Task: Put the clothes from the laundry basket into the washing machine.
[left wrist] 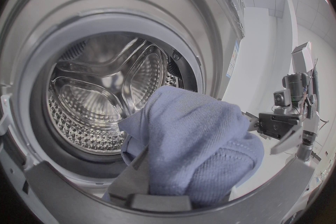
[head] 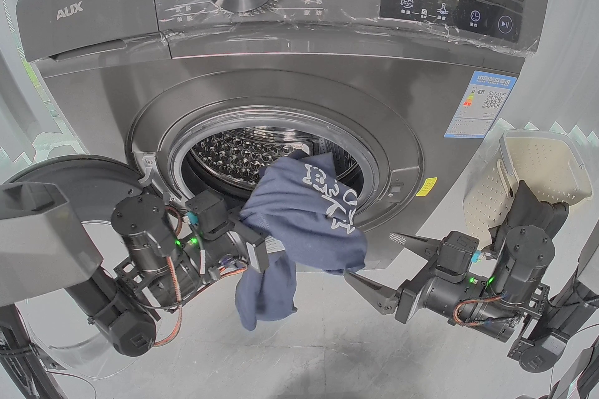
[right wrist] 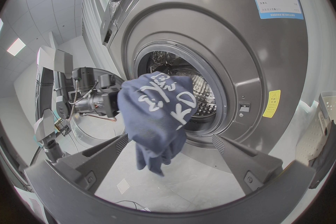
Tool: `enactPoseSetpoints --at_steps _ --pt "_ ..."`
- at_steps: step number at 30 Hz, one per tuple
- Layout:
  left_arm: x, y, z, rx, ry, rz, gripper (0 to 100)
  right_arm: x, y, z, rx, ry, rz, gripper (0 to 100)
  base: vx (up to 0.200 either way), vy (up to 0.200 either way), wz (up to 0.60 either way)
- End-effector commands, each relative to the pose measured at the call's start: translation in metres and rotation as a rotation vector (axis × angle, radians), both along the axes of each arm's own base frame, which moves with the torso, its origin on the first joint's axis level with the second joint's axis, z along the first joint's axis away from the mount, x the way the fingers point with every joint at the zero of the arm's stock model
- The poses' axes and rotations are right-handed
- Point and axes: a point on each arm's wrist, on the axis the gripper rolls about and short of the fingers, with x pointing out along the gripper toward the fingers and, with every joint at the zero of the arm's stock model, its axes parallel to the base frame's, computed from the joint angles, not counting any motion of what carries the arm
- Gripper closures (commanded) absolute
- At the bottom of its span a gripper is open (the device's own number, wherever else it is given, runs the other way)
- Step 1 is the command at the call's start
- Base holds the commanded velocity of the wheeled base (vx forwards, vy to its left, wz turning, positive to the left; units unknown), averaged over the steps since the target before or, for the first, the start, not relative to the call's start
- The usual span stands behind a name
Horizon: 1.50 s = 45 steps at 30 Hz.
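A navy blue garment [head: 306,213] with white print hangs from my left gripper in front of the washing machine's [head: 281,63] round opening, dangling toward the floor. My left gripper [head: 261,247] is shut on it from the left; the cloth [left wrist: 196,140] drapes over its fingers [left wrist: 134,174]. My right gripper [head: 376,264] stands open just right of the garment's hanging edge, nothing between its fingers [right wrist: 241,158]. The cream laundry basket [head: 549,166] leans at the right of the machine, with a dark garment [head: 530,204] hanging at its mouth.
The machine's door [head: 68,188] is swung open to the left, behind my left arm. The steel drum [left wrist: 101,95] looks bare. Pale floor [head: 349,338] lies below both grippers.
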Motion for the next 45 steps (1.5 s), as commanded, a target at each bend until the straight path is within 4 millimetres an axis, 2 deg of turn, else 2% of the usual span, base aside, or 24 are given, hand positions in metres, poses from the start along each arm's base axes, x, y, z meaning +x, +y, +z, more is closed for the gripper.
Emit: enactPoseSetpoints --at_steps 1,7,9,14,18,26,31,41,45 --pt "0.028 -0.022 -0.022 -0.008 0.020 -0.004 100 -0.004 -0.001 0.000 -0.003 0.002 0.010 0 0.000 0.000 0.00" --pt "0.052 -0.032 -0.024 -0.073 0.014 0.013 100 -0.004 -0.001 0.000 -0.005 0.004 0.010 0 0.000 0.000 0.00" --pt "0.079 -0.038 -0.019 -0.138 -0.023 0.049 100 -0.005 0.000 -0.001 -0.006 0.006 0.014 0 0.000 0.000 0.00" --pt "0.106 -0.035 -0.018 -0.144 -0.029 0.095 100 -0.004 0.000 -0.002 -0.009 0.009 0.015 0 0.000 0.000 0.00" --pt "0.116 -0.036 -0.017 -0.134 -0.012 0.105 100 -0.004 0.000 -0.003 -0.012 0.012 0.015 0 0.000 0.000 0.00" --pt "0.137 -0.044 -0.033 -0.115 0.024 0.144 100 -0.004 0.000 -0.004 -0.012 0.015 0.014 0 0.000 0.000 0.00" --pt "0.148 -0.049 -0.034 -0.114 0.025 0.147 100 -0.004 0.001 -0.004 -0.012 0.015 0.014 0 0.000 0.000 0.00" --pt "0.190 -0.055 -0.019 -0.153 -0.014 0.232 100 -0.003 0.001 -0.006 -0.018 0.019 0.013 0 0.000 0.000 0.00" --pt "0.197 -0.058 -0.014 -0.175 0.011 0.240 100 -0.003 0.001 -0.006 -0.018 0.019 0.013 0 0.000 0.000 0.00"
